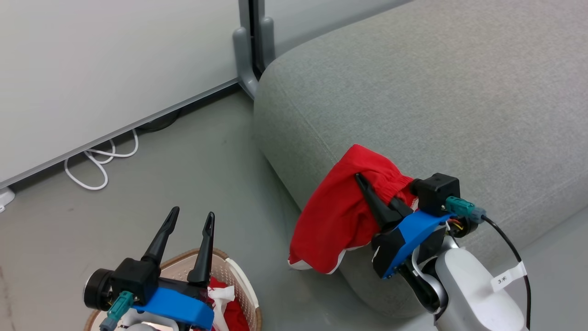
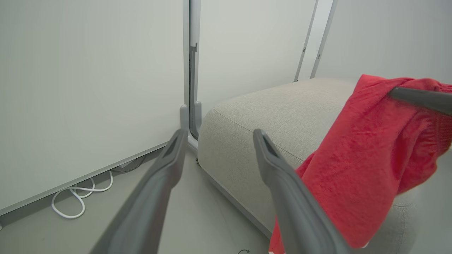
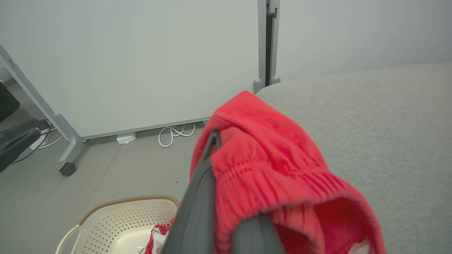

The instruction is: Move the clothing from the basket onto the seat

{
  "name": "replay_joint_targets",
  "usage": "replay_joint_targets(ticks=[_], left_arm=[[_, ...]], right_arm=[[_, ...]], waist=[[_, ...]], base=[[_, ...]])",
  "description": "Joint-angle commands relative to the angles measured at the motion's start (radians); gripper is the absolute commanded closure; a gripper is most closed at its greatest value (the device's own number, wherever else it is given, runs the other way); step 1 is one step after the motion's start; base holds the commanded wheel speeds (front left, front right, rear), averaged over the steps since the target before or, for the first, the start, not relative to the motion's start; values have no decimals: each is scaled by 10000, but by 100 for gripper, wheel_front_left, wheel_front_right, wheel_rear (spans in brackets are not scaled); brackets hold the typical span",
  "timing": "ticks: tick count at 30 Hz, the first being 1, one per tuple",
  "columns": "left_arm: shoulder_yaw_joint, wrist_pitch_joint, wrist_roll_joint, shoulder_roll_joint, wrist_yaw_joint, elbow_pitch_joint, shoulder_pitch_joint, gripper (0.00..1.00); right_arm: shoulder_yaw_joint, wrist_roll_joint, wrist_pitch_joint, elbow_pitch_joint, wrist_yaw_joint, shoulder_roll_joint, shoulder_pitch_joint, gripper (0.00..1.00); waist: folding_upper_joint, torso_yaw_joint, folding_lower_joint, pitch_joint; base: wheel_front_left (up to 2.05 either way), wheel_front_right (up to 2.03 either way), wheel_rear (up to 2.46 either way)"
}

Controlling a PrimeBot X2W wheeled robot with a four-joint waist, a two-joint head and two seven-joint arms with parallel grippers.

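Head view: a soft bright red fabric garment with white hem trim (image 1: 335, 216) hangs at the rounded edge of the light grey upholstered seat cushion (image 1: 436, 92); the right gripper (image 1: 364, 181) is clamped on its gathered waistband; the left gripper (image 1: 193, 212), fingers spread and empty, hovers over the cream perforated brown-rimmed plastic basket (image 1: 227, 271), where a second red-and-white garment (image 1: 232, 312) lies bunched.

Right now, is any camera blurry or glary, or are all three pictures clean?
Head view: evenly lit, sharp, no glare; the red garment is crisp against the seat. Left wrist view: the left gripper is blurred close to the lens, the background clear. Right wrist view: the right gripper and the fabric nearest it are soft at the bottom edge; the basket is sharp.
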Motion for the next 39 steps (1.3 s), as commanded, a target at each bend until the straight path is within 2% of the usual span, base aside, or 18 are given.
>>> replay_joint_targets(ticks=[1, 8, 16, 23, 28, 34, 39], left_arm=[[3, -47, -4, 40, -68, 30, -150, 0], [-178, -47, -71, 147, -72, 8, -240, 0], [-354, -47, -39, 301, -72, -172, -650, 0], [-653, -47, 13, 505, -43, -561, -1469, 0], [-738, -46, 68, 875, -44, -1024, -2010, 0], [-820, -46, 167, 1366, -44, -1501, -2597, 0], [-936, -47, 227, 1643, -44, -1869, -2967, 0]], right_arm=[[28, 14, -58, -29, 5, 42, 125, 100], [-3, -31, -49, 40, 5, 85, -138, 100], [-553, 224, -98, 111, 5, -99, -1239, 100], [-1855, 941, 18, 401, 5, -754, -3278, 100], [-3048, 1175, 236, 735, 5, -1759, -4903, 100], [-4302, 359, 250, 1295, 5, -2904, -6446, 100], [-5741, -169, -150, 2180, 5, -3144, -7124, 100]], waist=[[0, -186, 0, 24], [0, -252, 0, 159], [0, 239, 0, 866], [0, 997, 0, 2201], [0, 1522, 0, 3471], [0, 1978, 0, 4959], [0, 2227, 0, 5759]], base=[[0, 0, 0], [0, 0, 0], [0, 0, 0], [0, 0, 0], [0, 0, 0], [0, 0, 0], [0, 0, 0]])
